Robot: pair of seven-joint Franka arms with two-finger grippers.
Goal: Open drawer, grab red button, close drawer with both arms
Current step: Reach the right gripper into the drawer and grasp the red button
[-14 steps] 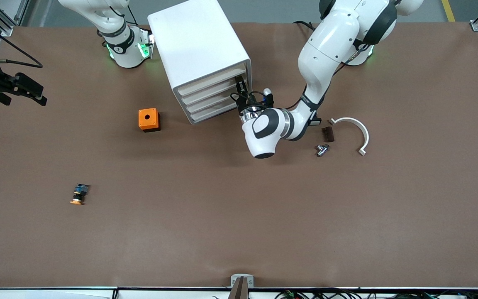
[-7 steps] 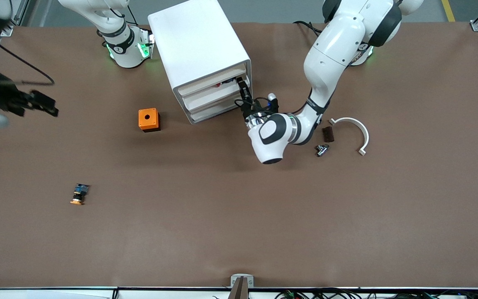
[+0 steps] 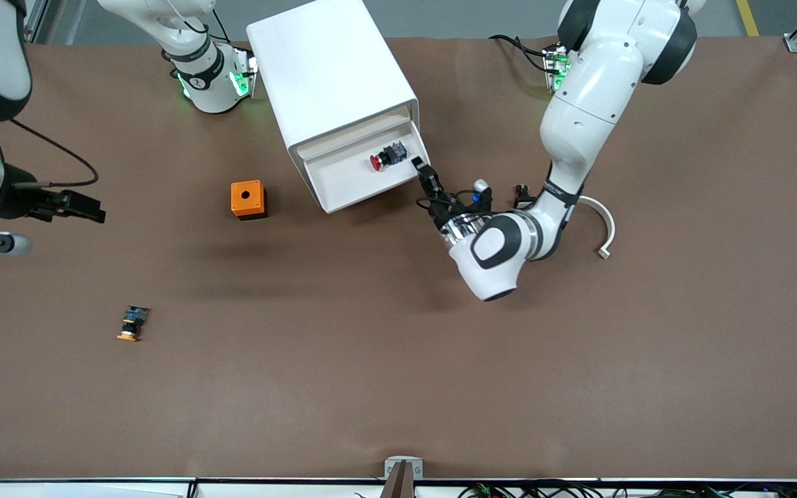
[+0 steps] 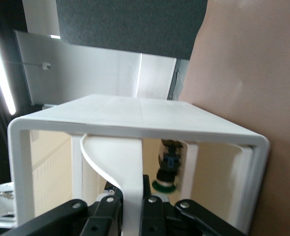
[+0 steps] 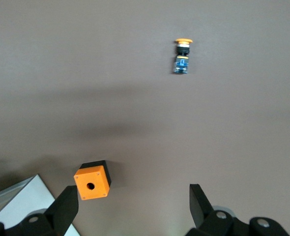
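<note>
The second drawer from the top of the white cabinet (image 3: 329,76) stands pulled out over the brown tabletop (image 3: 398,360). The red-capped button (image 3: 386,157) lies on its side inside the drawer, close to the cabinet's opening and toward the left arm's end.

The left gripper (image 3: 426,181) sits at the drawer's front corner, its fingers (image 4: 105,209) starting to open around the curved white handle tab (image 4: 116,172) of the drawer front, as the left wrist view shows.

The right gripper (image 3: 77,205) hangs above the tabletop at the right arm's end, its fingers (image 5: 66,206) spread wide and holding nothing.

An orange cube (image 3: 248,199) with a round hole stands on the tabletop beside the cabinet. An orange-capped button (image 3: 133,324) lies nearer the front camera than the cube. A white curved bracket (image 3: 602,228) lies beside the left arm's wrist.
</note>
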